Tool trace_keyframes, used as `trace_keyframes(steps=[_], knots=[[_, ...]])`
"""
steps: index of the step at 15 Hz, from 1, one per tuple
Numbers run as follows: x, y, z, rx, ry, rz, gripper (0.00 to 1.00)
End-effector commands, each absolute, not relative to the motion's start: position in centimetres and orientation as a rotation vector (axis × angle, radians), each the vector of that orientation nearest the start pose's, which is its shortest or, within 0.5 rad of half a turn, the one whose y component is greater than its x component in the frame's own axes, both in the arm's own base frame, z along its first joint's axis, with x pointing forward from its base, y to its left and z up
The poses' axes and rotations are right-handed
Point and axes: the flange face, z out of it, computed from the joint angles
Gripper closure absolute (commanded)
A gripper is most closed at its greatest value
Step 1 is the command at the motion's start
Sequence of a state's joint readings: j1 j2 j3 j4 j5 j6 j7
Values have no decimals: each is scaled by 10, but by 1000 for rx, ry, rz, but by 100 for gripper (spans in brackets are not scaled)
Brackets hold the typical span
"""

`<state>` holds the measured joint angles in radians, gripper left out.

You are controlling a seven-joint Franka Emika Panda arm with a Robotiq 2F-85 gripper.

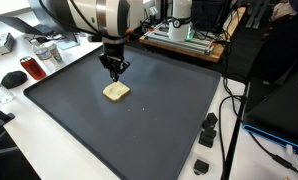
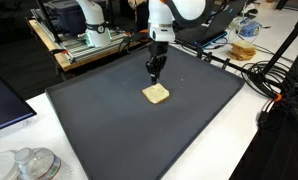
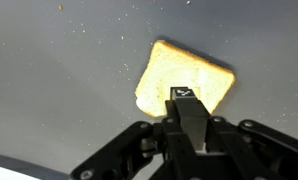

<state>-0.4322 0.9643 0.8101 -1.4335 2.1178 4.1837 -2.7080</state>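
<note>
- Mat (image 1: 169, 120): a dark sheet fills the centre of both exterior views. Everything we note below sits on or over its upper middle part.
- Arm (image 2: 161, 20): it comes down from the top edge of the frame in both exterior views, roughly plumb over the mat.
- Gripper (image 1: 115, 72): it points straight down. In the wrist view the fingers (image 3: 186, 110) meet in one block at lower centre, so we read the jaws as nearly closed, probably with something held between them.
- Toast (image 1: 116, 91): one pale slice lies flat on the mat, just below the gripper tip in both exterior views (image 2: 156, 94).
- Key relation: in the wrist view the toast (image 3: 179, 72) fills the centre and upper middle of the frame, and the fingertips overlap its lower edge. The slice thus lies just ahead of and under the tip, not off to either side. The tip does not touch it but hangs a little above.
- Axis: the slice is near square, so we find no clear long side. Its edges run skewed to the wrist frame, with one corner at the upper left.
- Crumbs (image 3: 89, 30): fine specks are scattered over the mat at the upper left of the wrist view.
</note>
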Motion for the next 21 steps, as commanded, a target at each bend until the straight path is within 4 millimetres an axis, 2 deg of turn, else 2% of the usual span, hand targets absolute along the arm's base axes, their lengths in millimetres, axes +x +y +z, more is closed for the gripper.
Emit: trace_keyframes(steps=[1, 9, 16, 21], knots=[[577, 10, 239, -3351, -440, -274, 95], [561, 62, 237, -3430, -502, -295, 95], [539, 107, 220, -3493, -484, -404, 95], [526, 126, 208, -3536, -441, -462, 95]])
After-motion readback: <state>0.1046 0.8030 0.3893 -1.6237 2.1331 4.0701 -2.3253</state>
